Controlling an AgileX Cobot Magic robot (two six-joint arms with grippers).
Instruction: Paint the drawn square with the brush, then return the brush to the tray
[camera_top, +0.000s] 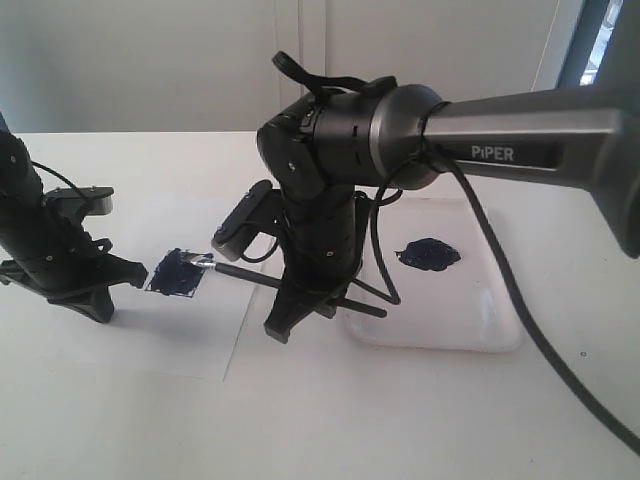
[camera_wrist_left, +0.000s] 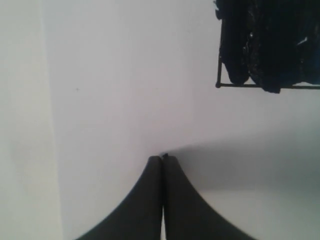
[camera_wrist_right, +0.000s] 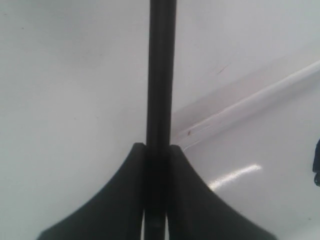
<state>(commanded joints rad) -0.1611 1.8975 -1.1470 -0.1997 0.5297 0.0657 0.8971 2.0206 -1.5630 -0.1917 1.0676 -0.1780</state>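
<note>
The right arm (camera_top: 330, 150) is hanging over the middle of the scene, entering from the right side of the exterior view and pointing straight down near the edge of the paper (camera_top: 150, 335). The right jaws are clamping the brush (camera_top: 243, 272) around the middle of its black handle. The brush is lying at a low slant, with its tip at the right edge of the square (camera_top: 178, 272) and its far end over the left rim of the tray (camera_top: 500, 340). The square is sitting on the paper, left of the tray, and is showing a thick smear of dark blue paint. The tray is sitting on the worktop (camera_top: 400, 430) and holding a dark paint blob (camera_top: 428, 254). The left arm (camera_top: 45, 245) is sitting low at the left. The left jaws are pressing together with nothing between them, just beside the square and not touching it.
</note>
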